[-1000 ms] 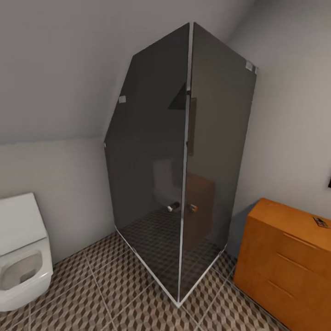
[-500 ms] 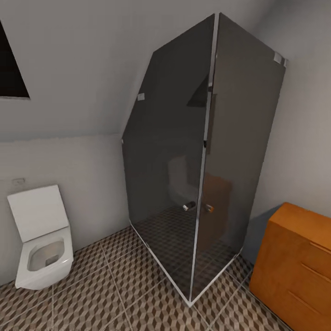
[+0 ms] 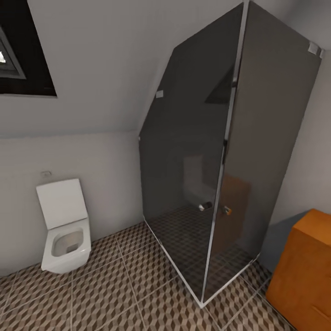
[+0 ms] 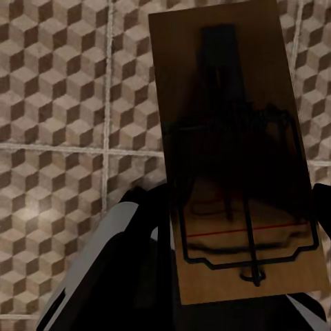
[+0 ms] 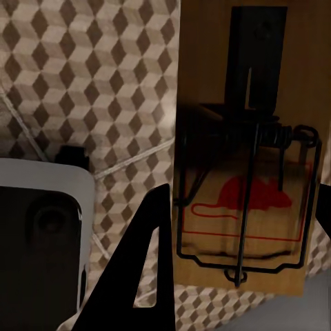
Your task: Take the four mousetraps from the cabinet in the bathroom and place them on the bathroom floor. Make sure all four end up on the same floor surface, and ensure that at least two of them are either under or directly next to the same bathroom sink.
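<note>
My left gripper (image 4: 234, 279) is shut on a tan wooden mousetrap (image 4: 227, 138) with a dark wire frame, held above the cube-pattern bathroom floor (image 4: 62, 103). A second mousetrap (image 5: 234, 179), printed with a red mouse, sits in my right gripper (image 5: 238, 276), which is shut on it over the same tiles (image 5: 103, 69). In the head view one corner of the orange-brown cabinet (image 3: 303, 271) shows at the lower right, standing on the patterned floor (image 3: 115, 294). The sink is out of view.
A dark glass shower enclosure (image 3: 230, 161) stands in the middle, between the cabinet and a white toilet (image 3: 66, 225) against the left wall. A dark window (image 3: 25, 50) sits in the sloped ceiling. A pale part of the robot's body (image 5: 41, 234) lies beside my right gripper.
The head view has swung left: the toilet and shower slid right in the picture, the cabinet slipped toward the edge, and the window came into view.
</note>
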{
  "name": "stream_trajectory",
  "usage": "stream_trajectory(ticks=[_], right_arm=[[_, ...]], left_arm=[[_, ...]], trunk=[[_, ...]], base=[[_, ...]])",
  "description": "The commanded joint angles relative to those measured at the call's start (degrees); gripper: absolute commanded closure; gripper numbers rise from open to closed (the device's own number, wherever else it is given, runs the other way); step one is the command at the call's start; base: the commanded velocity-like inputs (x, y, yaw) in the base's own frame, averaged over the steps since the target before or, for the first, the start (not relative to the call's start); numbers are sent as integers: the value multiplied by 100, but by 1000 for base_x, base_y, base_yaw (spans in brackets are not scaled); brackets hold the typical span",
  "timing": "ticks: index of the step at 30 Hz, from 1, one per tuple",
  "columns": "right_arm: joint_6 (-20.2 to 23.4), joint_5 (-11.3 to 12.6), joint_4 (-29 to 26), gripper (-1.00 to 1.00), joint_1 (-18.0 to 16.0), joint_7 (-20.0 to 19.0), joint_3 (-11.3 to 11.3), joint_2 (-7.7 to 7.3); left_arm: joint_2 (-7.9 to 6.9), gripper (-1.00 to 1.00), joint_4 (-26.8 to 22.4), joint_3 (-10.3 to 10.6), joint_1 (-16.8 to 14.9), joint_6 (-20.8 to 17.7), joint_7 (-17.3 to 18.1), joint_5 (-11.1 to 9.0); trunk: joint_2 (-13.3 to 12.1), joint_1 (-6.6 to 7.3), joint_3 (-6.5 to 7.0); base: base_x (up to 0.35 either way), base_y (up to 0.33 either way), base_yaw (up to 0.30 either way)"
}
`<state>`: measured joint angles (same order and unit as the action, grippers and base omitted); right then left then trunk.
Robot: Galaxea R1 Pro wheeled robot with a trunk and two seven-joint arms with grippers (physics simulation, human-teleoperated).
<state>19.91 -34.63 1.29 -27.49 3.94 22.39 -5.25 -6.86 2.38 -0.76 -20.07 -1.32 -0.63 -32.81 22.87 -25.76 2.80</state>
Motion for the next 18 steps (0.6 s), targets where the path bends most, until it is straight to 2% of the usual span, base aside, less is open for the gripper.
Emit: stream_trajectory(ticks=[1,6,18], right_arm=[[4,-35,15,100,-2,19,48,-1],[4,-35,15,100,6,19,46,-1],[-98,-45,19,100,19,19,42,3]], left_arm=[[0,100,10,-8,-6,-12,-16,3],[77,100,17,-20,-6,-7,-16,3],[109,100,17,-20,-6,106,-16,10]], trunk=[[5,-2,-7],[5,-2,-5],[5,-2,98]], base=[[0,0,237],[0,0,197],[0,0,86]])
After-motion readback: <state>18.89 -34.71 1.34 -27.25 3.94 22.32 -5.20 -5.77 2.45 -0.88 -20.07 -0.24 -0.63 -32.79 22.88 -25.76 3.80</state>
